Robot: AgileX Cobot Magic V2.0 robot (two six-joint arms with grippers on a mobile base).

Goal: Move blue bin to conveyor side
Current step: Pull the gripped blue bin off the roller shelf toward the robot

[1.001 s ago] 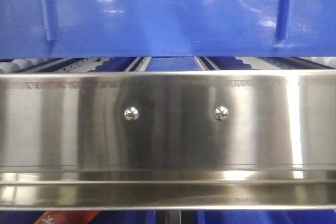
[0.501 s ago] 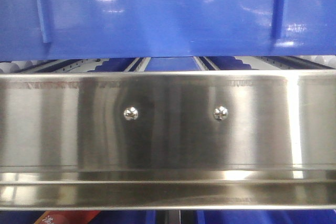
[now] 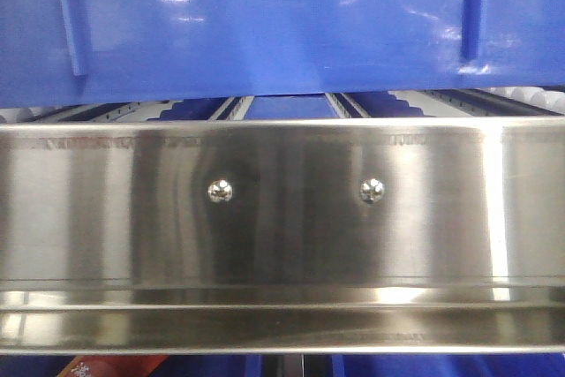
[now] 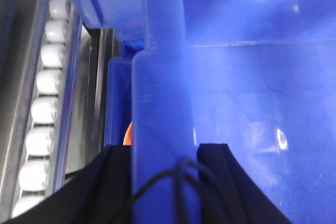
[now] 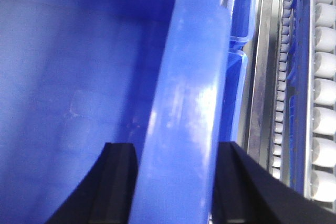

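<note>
The blue bin (image 3: 282, 24) fills the top of the front view, its glossy ribbed wall hanging just above the roller bed, right end slightly higher. My left gripper (image 4: 164, 150) is shut on the bin's thick rim (image 4: 163, 77), one black finger on each side. My right gripper (image 5: 176, 150) is shut on the opposite rim (image 5: 194, 77) in the same way. The bin's inside (image 5: 68, 77) looks empty where it shows. The dark woven conveyor belt is out of view.
A shiny stainless-steel rail (image 3: 291, 218) with two screws crosses the front view below the bin. White rollers (image 4: 47, 82) run along the left, and more rollers (image 5: 325, 93) along the right. Another blue container edge (image 5: 236, 77) lies beside the right rim.
The bin has shifted slightly left and its right end has risen a little, so its bottom edge now tilts. Both grippers stay clamped.
</note>
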